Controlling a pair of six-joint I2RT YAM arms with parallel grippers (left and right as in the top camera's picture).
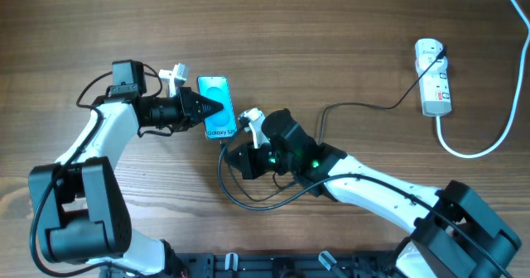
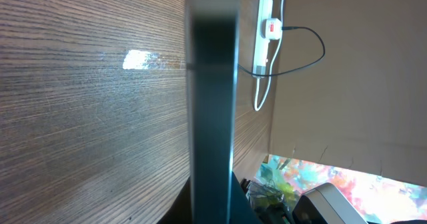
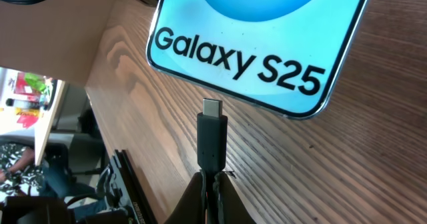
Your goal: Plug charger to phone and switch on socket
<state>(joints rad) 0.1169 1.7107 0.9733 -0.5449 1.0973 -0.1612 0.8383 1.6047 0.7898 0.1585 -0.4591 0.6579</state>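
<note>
**Charger (image 3: pixel 212 134) tip held just short of the phone (image 1: pixel 217 104)**

Overhead: the phone is held screen up, left of centre above the bench (image 1: pixel 331 30). The left claw (image 1: pixel 214 107) is closed on it from the left. The right claw (image 1: pixel 236 148) sits just below the phone's lower end, and the charger's black cable loops under it and runs right to the socket (image 1: pixel 433 78).

Left wrist: the phone shows edge-on up the middle, with the socket far beyond.

Right wrist: the claw is pinched shut on the plug body. Its metal tip points at the white "Galaxy S25" band, with a small gap between them.
</note>
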